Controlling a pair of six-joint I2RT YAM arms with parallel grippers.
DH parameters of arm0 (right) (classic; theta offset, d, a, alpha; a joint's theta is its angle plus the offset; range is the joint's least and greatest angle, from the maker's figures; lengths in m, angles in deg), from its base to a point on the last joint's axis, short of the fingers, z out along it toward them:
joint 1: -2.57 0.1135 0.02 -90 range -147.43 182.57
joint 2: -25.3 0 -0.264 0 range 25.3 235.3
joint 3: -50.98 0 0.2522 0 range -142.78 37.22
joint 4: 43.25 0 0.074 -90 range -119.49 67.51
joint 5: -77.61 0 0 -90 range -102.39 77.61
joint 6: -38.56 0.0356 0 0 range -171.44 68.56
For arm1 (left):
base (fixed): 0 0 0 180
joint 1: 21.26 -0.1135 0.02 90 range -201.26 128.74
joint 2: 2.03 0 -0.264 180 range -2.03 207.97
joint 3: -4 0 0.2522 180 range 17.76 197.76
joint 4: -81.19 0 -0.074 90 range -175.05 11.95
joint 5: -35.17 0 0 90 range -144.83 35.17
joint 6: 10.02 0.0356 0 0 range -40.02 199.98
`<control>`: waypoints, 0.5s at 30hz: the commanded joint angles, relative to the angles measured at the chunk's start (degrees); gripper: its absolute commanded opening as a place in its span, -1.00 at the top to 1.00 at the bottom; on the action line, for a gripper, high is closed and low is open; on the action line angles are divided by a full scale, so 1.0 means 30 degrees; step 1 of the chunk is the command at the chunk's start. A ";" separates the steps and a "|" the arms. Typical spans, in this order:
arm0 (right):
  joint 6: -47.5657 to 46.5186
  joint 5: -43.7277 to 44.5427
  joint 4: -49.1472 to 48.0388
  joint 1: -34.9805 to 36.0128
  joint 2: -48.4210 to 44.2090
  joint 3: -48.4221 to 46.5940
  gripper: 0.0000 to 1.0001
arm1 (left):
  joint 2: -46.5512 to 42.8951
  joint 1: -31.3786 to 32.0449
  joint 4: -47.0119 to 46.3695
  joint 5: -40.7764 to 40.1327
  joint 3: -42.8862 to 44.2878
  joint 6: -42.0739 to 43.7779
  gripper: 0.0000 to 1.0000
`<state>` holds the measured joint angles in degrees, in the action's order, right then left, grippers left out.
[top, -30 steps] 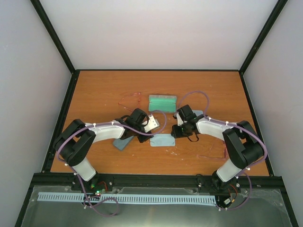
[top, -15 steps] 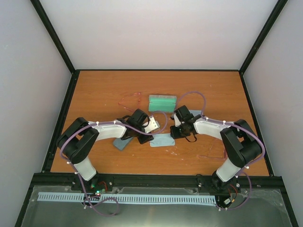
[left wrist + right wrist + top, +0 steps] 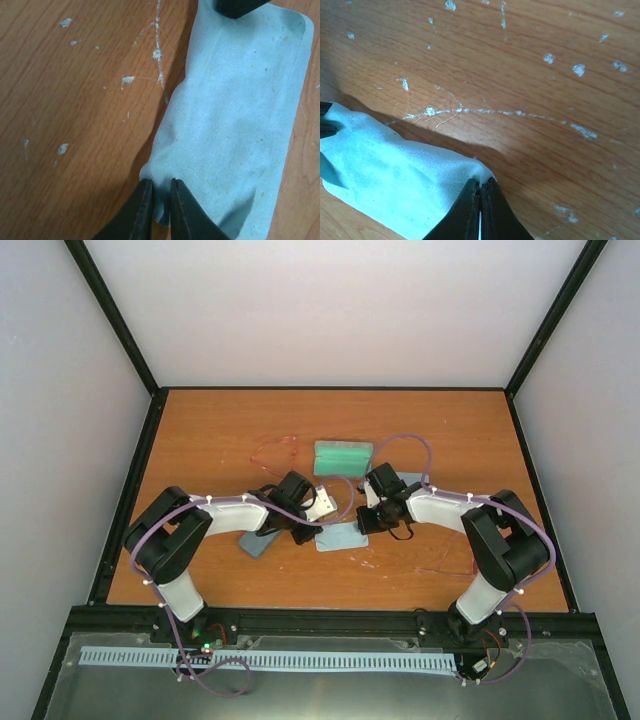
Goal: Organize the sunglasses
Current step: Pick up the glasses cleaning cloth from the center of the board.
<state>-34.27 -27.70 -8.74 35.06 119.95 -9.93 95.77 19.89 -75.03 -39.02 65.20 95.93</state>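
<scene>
**A:** Where are the sunglasses (image 3: 275,449) to be found?

**B:** They are seen from above on the counter (image 3: 200,430), in its far half and left of centre. They lie near the left side of the green case (image 3: 343,456), and nothing is touching them. Only a thin red outline can be made out.

**A:** How is the long axis laid?

**B:** Roughly across the counter, from left to right, with a slight tilt. Finer detail of the arms cannot be told.

**A:** And what is held at present?

**B:** Not the frame. The left gripper (image 3: 159,194) is pinched onto one corner of the pale blue cloth (image 3: 235,115). The right gripper (image 3: 481,189) is pressed tight on the opposite end. The cloth is drawn between them over the middle of the counter, closer to the arm bases than the sunglasses are.

**A:** Which arm is judged the nearer?

**B:** The left. The frame lies beyond its wrist, farther from the base and a little to the left. From the right gripper the frame is well apart, with the green case between.

**A:** On what does the coming move turn?

**B:** The cloth would have to be let go first. A reach away from the base would then be called for, with the left gripper set across the long axis so that a thin part is taken between the fingers.
</scene>
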 commanded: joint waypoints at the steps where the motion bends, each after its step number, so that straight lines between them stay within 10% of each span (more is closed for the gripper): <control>1: 0.0119 0.0359 0.1037 0.0273 0.0939 0.0455 0.94 | 0.0564 0.0023 -0.0119 0.0104 0.0077 -0.0100 0.77; 15: 0.0923 0.1962 0.0281 0.0241 0.0304 -0.0231 0.94 | 0.0414 0.0025 -0.1207 -0.1597 0.0381 0.0141 0.99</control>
<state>-32.83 -26.76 -8.72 35.36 119.95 -10.22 96.40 19.89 -77.52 -40.81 65.20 95.97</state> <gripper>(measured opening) 0.028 0.028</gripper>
